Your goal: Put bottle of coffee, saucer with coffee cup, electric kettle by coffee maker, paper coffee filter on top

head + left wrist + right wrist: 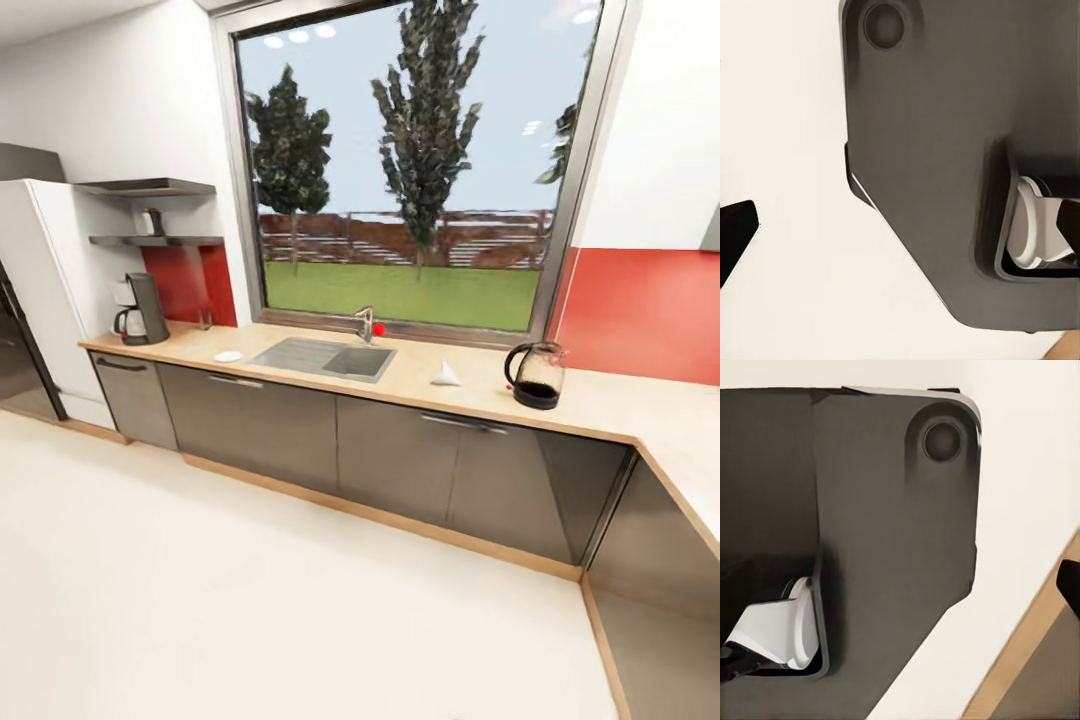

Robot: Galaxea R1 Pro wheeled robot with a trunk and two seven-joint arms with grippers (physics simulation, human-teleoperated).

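From the head view, the coffee maker (143, 310) stands on the countertop (600, 400) at nine o'clock, the saucer (228, 356) beside the sink (322, 358), paper coffee filter (446, 374) near centre, electric kettle (537, 374) at three o'clock. Whether either gripper is open or clenched cannot be told.

Dark grey base panel (937, 150), white wheel (1031, 232)

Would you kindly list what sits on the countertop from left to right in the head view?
Coffee maker → glass → saucer → sink → tap → paper filter → kettle.
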